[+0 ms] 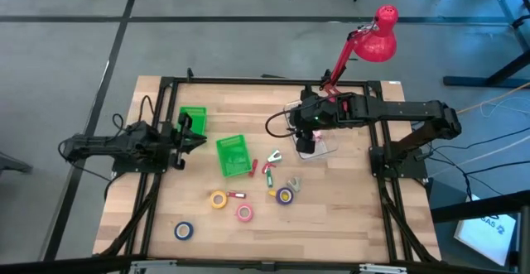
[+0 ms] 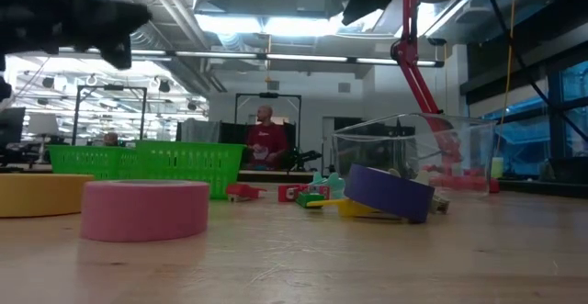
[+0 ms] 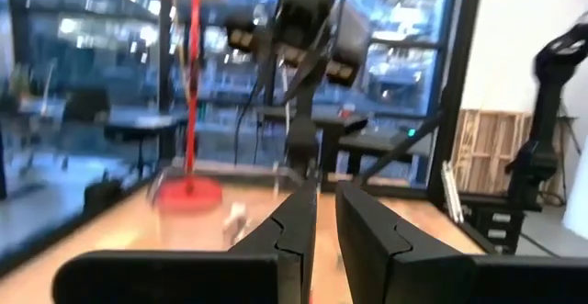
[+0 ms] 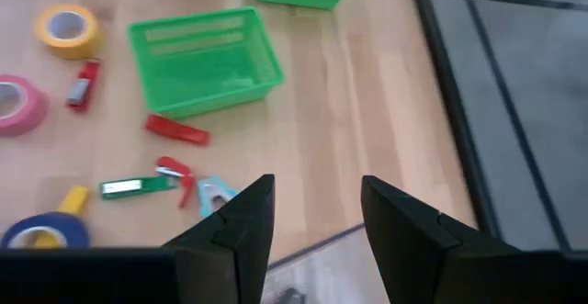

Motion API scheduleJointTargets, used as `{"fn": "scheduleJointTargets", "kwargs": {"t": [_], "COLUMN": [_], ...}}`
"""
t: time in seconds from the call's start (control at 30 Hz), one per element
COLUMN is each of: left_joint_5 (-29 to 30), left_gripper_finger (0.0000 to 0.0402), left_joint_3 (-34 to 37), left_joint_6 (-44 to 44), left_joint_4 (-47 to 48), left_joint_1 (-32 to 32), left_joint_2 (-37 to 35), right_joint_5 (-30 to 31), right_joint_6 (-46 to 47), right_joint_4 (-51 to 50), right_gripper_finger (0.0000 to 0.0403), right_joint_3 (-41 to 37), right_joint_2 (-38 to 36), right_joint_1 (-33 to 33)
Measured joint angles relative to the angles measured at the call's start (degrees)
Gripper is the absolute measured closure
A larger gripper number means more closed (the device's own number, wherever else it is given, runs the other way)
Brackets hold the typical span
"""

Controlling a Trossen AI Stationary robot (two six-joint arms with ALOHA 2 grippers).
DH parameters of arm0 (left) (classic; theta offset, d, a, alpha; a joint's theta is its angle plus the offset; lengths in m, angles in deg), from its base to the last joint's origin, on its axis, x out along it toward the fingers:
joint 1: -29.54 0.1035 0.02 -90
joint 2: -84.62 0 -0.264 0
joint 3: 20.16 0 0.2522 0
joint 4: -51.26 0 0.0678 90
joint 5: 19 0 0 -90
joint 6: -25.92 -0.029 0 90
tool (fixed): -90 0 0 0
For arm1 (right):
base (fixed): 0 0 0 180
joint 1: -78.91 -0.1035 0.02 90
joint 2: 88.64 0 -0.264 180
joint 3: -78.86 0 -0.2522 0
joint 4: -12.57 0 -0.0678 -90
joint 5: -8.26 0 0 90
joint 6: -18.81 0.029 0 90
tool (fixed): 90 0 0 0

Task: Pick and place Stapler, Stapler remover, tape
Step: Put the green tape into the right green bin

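Observation:
Several tape rolls lie flat on the near half of the table: yellow (image 1: 219, 199), pink (image 1: 244, 213), and blue (image 1: 184, 230); a purple one (image 1: 285, 195) leans on a yellow item. A red stapler (image 1: 252, 165), a green stapler (image 1: 269, 175) and a small stapler remover (image 1: 275, 156) lie near the green bin (image 1: 233, 154). My right gripper (image 1: 303, 138) (image 4: 317, 217) is open and hangs above a clear container (image 1: 313, 148), right of these items. My left gripper (image 1: 189, 137) (image 3: 326, 221) waits at the table's left, shut, between the two green bins.
A second green bin (image 1: 192, 118) stands behind the left gripper. A red desk lamp (image 1: 374, 40) rises at the far right corner. The dark frame (image 1: 248, 82) borders the table. In the low view a person (image 2: 265, 139) is in the room beyond.

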Motion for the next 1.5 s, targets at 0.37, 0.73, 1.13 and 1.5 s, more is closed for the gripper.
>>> {"fn": "scheduleJointTargets", "kwargs": {"t": [0.37, 0.73, 1.13, 1.5], "left_joint_5": [-4.42, -4.75, -4.61, -4.57], "left_gripper_finger": [0.0359, 0.0359, 0.0359, 0.0359], "left_joint_3": [0.00, 0.00, 0.02, 0.02], "left_joint_6": [-0.76, -8.08, -7.67, -7.67], "left_joint_4": [8.06, 8.52, 8.52, 8.52], "left_joint_1": [0.83, 0.83, 0.83, 0.83], "left_joint_2": [0.00, 0.00, 0.00, 0.00], "right_joint_5": [-1.39, -1.55, -2.49, -2.49], "right_joint_6": [-0.36, -6.22, -5.89, -4.77], "right_joint_4": [-3.94, -6.91, -8.45, -3.05], "right_gripper_finger": [0.0236, 0.0236, 0.0236, 0.0236], "right_joint_3": [0.00, 0.00, 0.00, 0.00], "right_joint_2": [-0.02, -0.02, -0.02, -0.02], "right_joint_1": [-2.66, -4.22, -6.43, -16.09]}}
